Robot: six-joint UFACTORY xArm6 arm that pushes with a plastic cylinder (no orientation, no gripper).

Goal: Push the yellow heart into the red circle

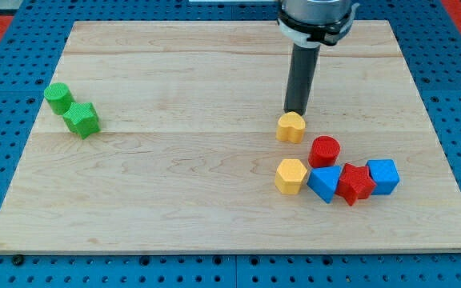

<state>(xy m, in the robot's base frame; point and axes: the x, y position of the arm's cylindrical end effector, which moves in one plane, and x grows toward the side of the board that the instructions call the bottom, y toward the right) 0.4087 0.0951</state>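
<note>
Wooden board (pixel 214 72) on blue pegboard | yellow heart (pixel 291 126) sat right of centre, apart from red circle (pixel 324 150) at its lower right | my tip (pixel 297 110), a bare rod grasping nothing, touched the heart's upper edge | yellow hexagon (pixel 290 176) below.
</note>
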